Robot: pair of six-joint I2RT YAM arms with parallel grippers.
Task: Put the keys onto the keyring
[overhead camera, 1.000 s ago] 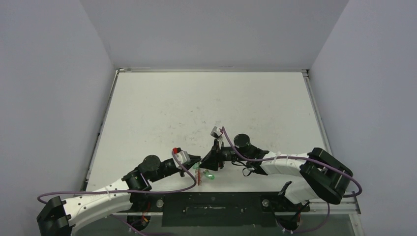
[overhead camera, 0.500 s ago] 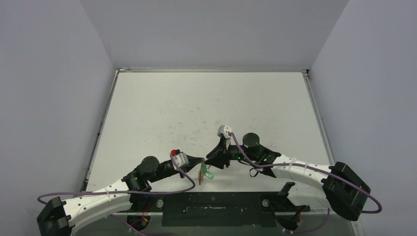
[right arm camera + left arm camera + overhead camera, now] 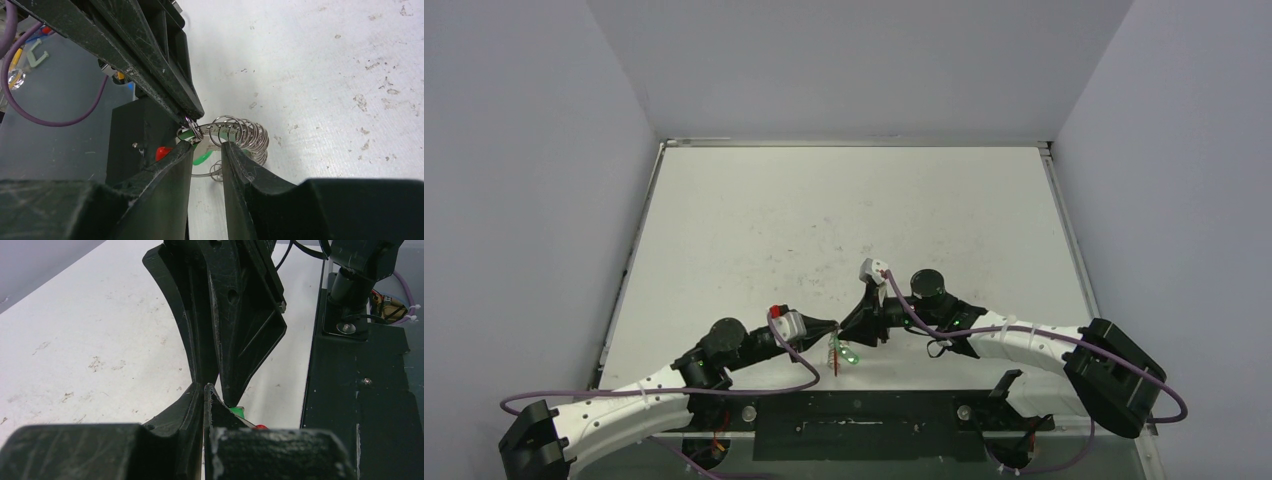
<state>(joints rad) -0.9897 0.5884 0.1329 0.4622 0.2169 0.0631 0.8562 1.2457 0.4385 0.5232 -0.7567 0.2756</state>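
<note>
The keyring (image 3: pixel 250 134), a coil of silvery wire loops with a red segment (image 3: pixel 162 152), hangs low over the table near its front edge. My left gripper (image 3: pixel 193 119) is shut on a small loop of it. It also shows in the top view (image 3: pixel 830 330) and in its own wrist view (image 3: pixel 205 388). The keys (image 3: pixel 218 134), silver with a green tag (image 3: pixel 201 158), sit at the tips of my right gripper (image 3: pixel 207 146), whose jaws stand a narrow gap apart, not yet closed. The green tag (image 3: pixel 849 355) and the red segment (image 3: pixel 834 362) show in the top view, just below my right gripper (image 3: pixel 852 330).
The black base plate (image 3: pixel 360 390) of the arms lies right beside the grippers at the table's front edge (image 3: pixel 874 392). Purple cables (image 3: pixel 724 388) loop along both arms. The white table (image 3: pixel 844 220) is scuffed, with grey walls on three sides.
My right arm has swung and its wrist has shifted slightly beside the left gripper. The green tag has moved a little. My left gripper has stayed shut in nearly the same place.
</note>
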